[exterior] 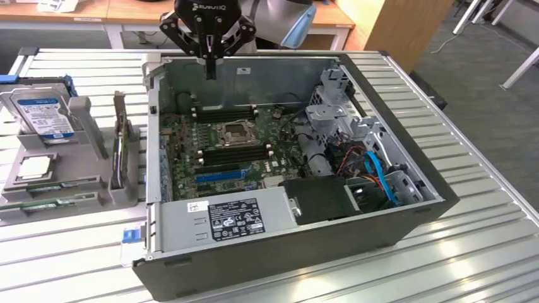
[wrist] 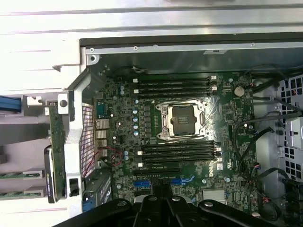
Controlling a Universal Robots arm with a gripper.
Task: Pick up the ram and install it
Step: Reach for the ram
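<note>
Pincer (exterior: 211, 74) (jaws shut) hangs over the open computer case (exterior: 320, 255).

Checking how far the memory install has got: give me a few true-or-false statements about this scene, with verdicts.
1. The black tool hangs shut above the open dark computer case. True.
2. The tool grips a ram stick. False: it holds nothing; the two green ram sticks lie in the grey holder beside the case.
3. The black memory slots on the motherboard look empty. True.
4. A cooler fan covers the processor socket. False: the silver processor socket is bare.
</note>
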